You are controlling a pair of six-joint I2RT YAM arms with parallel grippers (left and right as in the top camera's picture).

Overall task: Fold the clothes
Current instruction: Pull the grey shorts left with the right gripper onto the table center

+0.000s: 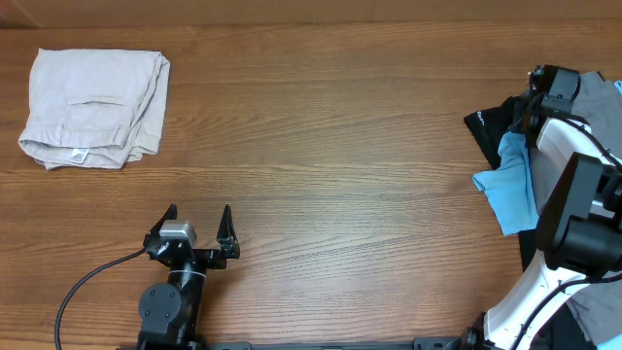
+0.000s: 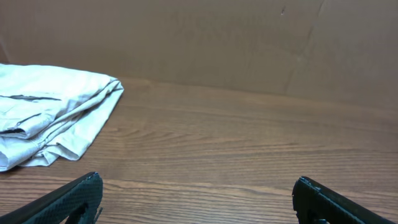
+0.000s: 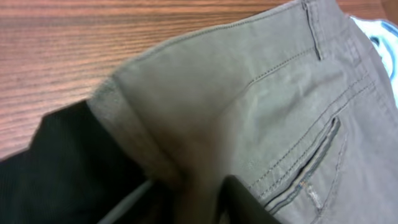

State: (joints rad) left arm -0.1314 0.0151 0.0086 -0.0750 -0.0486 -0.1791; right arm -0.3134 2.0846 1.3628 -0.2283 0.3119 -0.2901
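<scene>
The mid-grey shorts (image 3: 249,93) fill the right wrist view, with a seam, a waistband edge and a slit back pocket showing. In the overhead view only a grey patch of them (image 1: 589,89) shows at the far right edge, in a pile of garments. My right gripper (image 3: 199,199) sits in that pile (image 1: 542,87), and its fingers pinch a raised fold of the grey fabric. My left gripper (image 1: 199,222) is open and empty, raised over the bare table near the front left, and its two fingertips show in the left wrist view (image 2: 198,186).
Folded pale beige shorts (image 1: 92,105) lie at the back left, also in the left wrist view (image 2: 50,118). A light blue T-shirt (image 1: 510,185) and a black garment (image 1: 489,122) lie in the right pile. The black garment shows under the grey fabric (image 3: 56,168).
</scene>
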